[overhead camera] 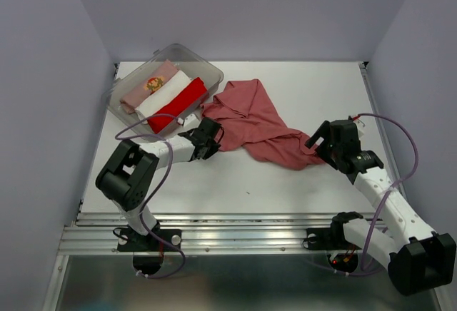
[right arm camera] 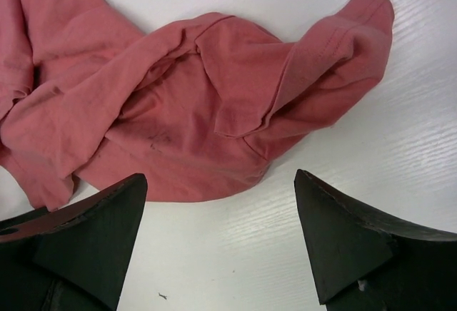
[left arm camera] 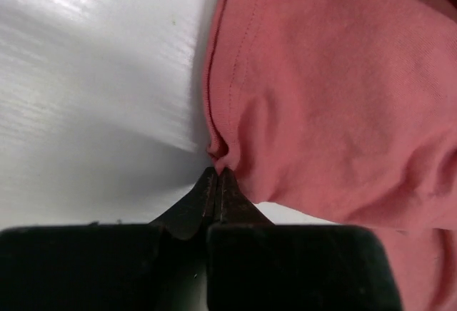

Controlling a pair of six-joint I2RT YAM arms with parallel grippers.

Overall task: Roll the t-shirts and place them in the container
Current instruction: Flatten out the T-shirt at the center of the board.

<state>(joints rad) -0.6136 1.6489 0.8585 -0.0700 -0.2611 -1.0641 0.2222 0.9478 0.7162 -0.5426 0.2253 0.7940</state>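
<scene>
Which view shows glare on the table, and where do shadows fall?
Left wrist view: glare streaks on the table upper left, grey shadow beside the brick-red t-shirt; right wrist view: even light, cloth folds sharp; top view: soft, even light.

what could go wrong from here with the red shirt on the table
1. The left gripper is shut on only a small pucker of hem of the brick-red t-shirt, at the very fingertips. A pull could slip it free.
2. The shirt lies crumpled, with its sleeve folded over. Rolling it before flattening would likely give a lumpy roll.
3. The right gripper is open and holds nothing, so a one-sided tug may just drag the heap.
</scene>
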